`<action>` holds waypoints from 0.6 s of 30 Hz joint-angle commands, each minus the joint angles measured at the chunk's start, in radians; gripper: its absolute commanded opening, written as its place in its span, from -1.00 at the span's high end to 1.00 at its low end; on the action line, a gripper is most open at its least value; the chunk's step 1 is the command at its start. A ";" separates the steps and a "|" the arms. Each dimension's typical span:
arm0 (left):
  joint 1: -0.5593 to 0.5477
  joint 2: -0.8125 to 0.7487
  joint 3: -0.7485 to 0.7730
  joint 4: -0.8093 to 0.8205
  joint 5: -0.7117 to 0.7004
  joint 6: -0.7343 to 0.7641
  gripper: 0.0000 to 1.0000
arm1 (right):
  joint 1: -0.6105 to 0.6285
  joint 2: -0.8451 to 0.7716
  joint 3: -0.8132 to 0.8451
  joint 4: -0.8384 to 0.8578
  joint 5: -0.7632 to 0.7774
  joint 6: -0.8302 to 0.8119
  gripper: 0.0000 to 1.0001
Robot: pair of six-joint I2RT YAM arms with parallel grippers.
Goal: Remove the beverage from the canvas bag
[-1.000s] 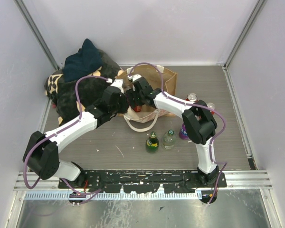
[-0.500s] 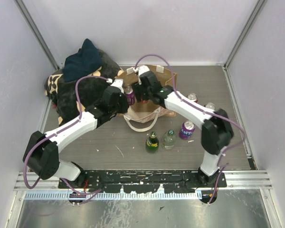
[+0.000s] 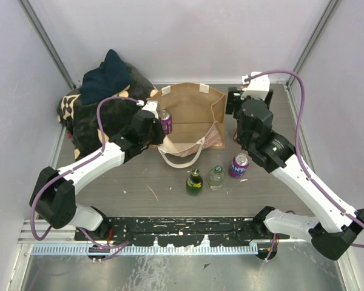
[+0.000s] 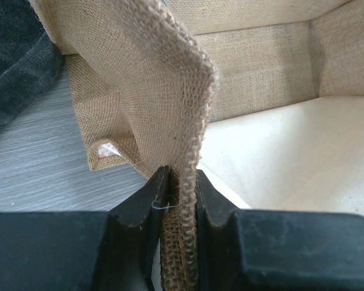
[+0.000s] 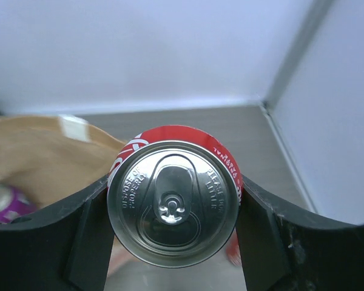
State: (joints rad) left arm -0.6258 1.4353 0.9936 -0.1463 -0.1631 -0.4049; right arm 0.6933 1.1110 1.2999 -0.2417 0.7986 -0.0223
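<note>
The tan canvas bag (image 3: 191, 112) stands open at the table's middle back, cream handles hanging over its front. My left gripper (image 3: 156, 132) is shut on the bag's left burlap rim; the left wrist view shows the fabric edge (image 4: 188, 109) pinched between the jaws of this gripper (image 4: 181, 185). A purple can (image 3: 165, 121) stands just inside that rim. My right gripper (image 3: 241, 108) is raised to the right of the bag. It is shut on a red can (image 5: 173, 203), gripped by its sides with the silver top facing the right wrist camera. The red can is hidden in the top view.
On the table in front of the bag stand a green bottle (image 3: 194, 180), a clear bottle (image 3: 216, 177) and a purple can (image 3: 239, 163). A black bag with tan pattern and dark clothes (image 3: 103, 100) are piled at the back left. Walls close the back and sides.
My right arm has come up out of the bag and swung right, carrying the red can. My left gripper has stayed on the bag's rim.
</note>
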 commanded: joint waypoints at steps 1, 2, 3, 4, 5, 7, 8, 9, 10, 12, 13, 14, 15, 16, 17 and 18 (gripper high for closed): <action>0.003 0.029 0.012 -0.030 -0.016 0.008 1.00 | -0.038 -0.103 -0.109 -0.085 0.224 0.079 0.99; 0.002 0.028 0.013 -0.031 -0.015 0.009 1.00 | -0.059 -0.132 -0.132 -0.123 0.217 0.115 0.99; 0.002 0.029 0.014 -0.032 -0.015 0.010 1.00 | -0.085 -0.157 -0.157 -0.158 0.197 0.154 0.99; 0.002 0.030 0.016 -0.033 -0.014 0.012 1.00 | -0.116 -0.176 -0.181 -0.191 0.169 0.187 0.99; 0.003 0.031 0.017 -0.035 -0.013 0.013 1.00 | -0.150 -0.192 -0.202 -0.218 0.135 0.216 0.99; 0.002 0.033 0.020 -0.039 -0.010 0.015 1.00 | -0.222 -0.213 -0.248 -0.256 0.066 0.264 0.99; 0.002 0.033 0.019 -0.041 -0.009 0.015 1.00 | -0.244 -0.223 -0.270 -0.262 0.033 0.280 0.99; 0.001 0.035 0.020 -0.042 -0.007 0.015 1.00 | -0.259 -0.228 -0.292 -0.263 0.017 0.289 0.99; 0.002 0.037 0.022 -0.044 -0.004 0.016 1.00 | -0.269 -0.230 -0.309 -0.263 0.008 0.301 0.99; 0.002 0.040 0.025 -0.051 0.000 0.017 1.00 | -0.285 -0.229 -0.344 -0.255 0.005 0.314 0.99; 0.002 0.040 0.026 -0.053 0.002 0.017 1.00 | -0.294 -0.227 -0.362 -0.250 -0.001 0.320 0.99; 0.002 0.040 0.025 -0.053 0.003 0.016 1.00 | -0.306 -0.225 -0.385 -0.240 -0.013 0.324 0.99; 0.002 0.039 0.024 -0.053 0.003 0.015 1.00 | -0.317 -0.222 -0.403 -0.230 -0.029 0.328 0.99; 0.003 0.037 0.023 -0.052 0.003 0.014 1.00 | -0.331 -0.220 -0.418 -0.221 -0.046 0.333 0.99; 0.002 0.037 0.021 -0.052 0.004 0.014 1.00 | -0.343 -0.217 -0.431 -0.216 -0.065 0.341 0.99; 0.002 0.037 0.021 -0.052 0.002 0.014 1.00 | -0.354 -0.215 -0.443 -0.208 -0.084 0.348 0.99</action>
State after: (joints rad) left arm -0.6266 1.4506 1.0073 -0.1482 -0.1486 -0.3969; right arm 0.3782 0.9100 0.8730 -0.5720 0.7631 0.2691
